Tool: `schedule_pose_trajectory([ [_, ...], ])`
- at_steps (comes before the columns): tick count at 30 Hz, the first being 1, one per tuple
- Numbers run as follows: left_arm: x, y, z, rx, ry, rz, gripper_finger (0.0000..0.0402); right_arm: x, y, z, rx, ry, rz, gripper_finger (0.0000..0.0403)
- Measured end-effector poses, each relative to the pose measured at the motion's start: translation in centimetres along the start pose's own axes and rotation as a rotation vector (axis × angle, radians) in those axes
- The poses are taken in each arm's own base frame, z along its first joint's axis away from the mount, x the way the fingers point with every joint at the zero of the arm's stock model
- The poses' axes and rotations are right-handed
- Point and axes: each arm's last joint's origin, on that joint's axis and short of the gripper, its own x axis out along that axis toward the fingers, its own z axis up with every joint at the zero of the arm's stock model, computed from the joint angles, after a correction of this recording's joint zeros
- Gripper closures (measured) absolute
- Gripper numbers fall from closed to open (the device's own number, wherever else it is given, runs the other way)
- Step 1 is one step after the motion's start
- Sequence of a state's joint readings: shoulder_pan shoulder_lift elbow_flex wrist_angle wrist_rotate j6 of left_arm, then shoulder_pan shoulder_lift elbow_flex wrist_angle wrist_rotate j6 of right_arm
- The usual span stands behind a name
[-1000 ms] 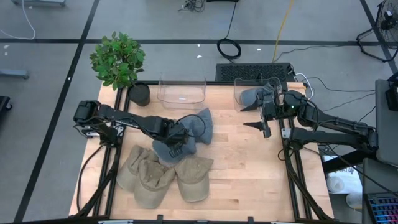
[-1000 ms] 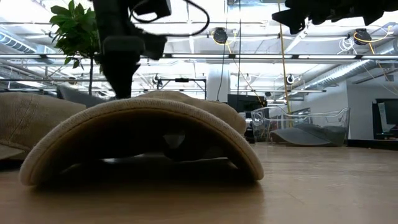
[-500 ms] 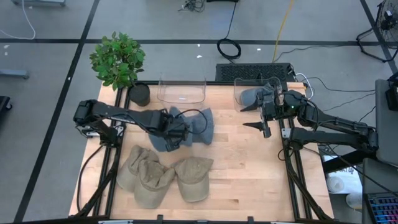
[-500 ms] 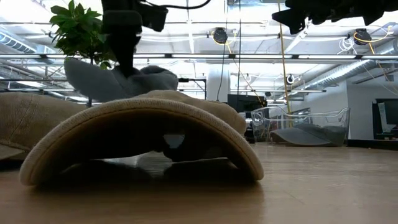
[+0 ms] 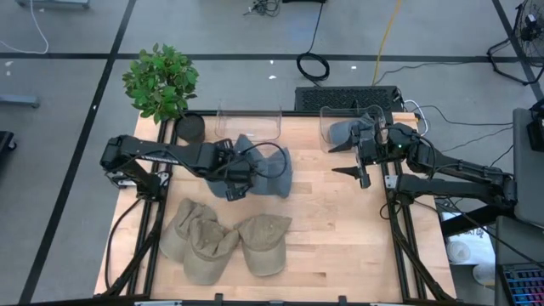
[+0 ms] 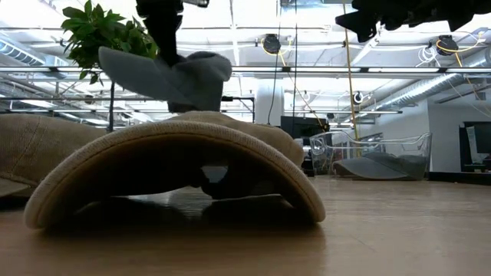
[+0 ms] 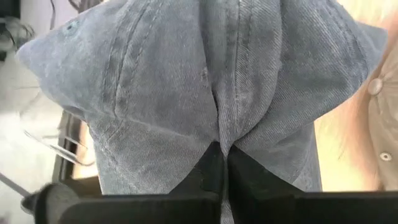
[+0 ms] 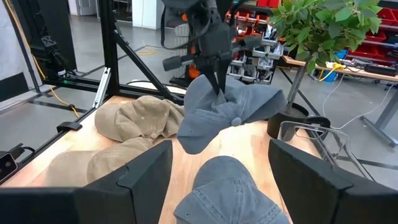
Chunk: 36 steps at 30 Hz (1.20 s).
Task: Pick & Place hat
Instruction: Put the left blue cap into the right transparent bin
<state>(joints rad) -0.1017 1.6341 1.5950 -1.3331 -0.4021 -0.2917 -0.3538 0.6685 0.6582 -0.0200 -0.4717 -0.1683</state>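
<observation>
My left gripper [image 5: 231,177] is shut on a grey denim hat [image 5: 245,157], raised over the table's middle just near of the left clear bin [image 5: 248,123]. The low view shows this hat [image 6: 165,77] hanging in the air. A second grey hat [image 5: 276,174] rests on the table beside it and also shows in the right wrist view [image 8: 224,193]. A third grey hat [image 5: 348,132] lies in the right clear bin [image 5: 327,127]. My right gripper [image 5: 347,160] hovers open near that bin, touching nothing. My left gripper pinches a gathered fold of the crown cloth [image 7: 217,134] between its two fingers [image 7: 208,165]. The fingers come from above, pointing down. The hat [image 8: 230,115] hangs below them, lifted clear of the table, slack, its sides spreading out to both sides of the pinch.
Three tan hats [image 5: 225,242] lie overlapping at the near left; one [image 6: 176,169] fills the low view's foreground. A potted plant [image 5: 161,81] with its dark pot [image 5: 191,129] stands at the far left corner. Bare wood lies between the two arms and at the near right.
My left gripper has risen and moved toward the table's far edge, nearer the left bin, staying shut. The grey hat it holds has come up off the table, from beside the tan hats, and now hangs clear.
</observation>
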Motion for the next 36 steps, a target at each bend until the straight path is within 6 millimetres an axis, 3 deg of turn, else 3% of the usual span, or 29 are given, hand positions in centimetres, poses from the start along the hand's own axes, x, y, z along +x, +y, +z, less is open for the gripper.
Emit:
schedule_pose_trajectory([
  [12,-1.6,0.7,1.4,0.121,-0.137,0.108,0.0390,0.3,-0.1,-0.3,0.107,-0.006,0.000,0.0149],
  [23,-2.0,0.6,3.3,0.246,-0.313,0.177,0.0390,3.9,-1.2,-4.7,0.449,-0.212,0.020,0.0149],
  [36,-2.6,0.4,4.6,0.295,-0.438,0.191,0.0395,7.0,-2.7,-6.5,0.573,-0.300,0.005,0.0149],
])
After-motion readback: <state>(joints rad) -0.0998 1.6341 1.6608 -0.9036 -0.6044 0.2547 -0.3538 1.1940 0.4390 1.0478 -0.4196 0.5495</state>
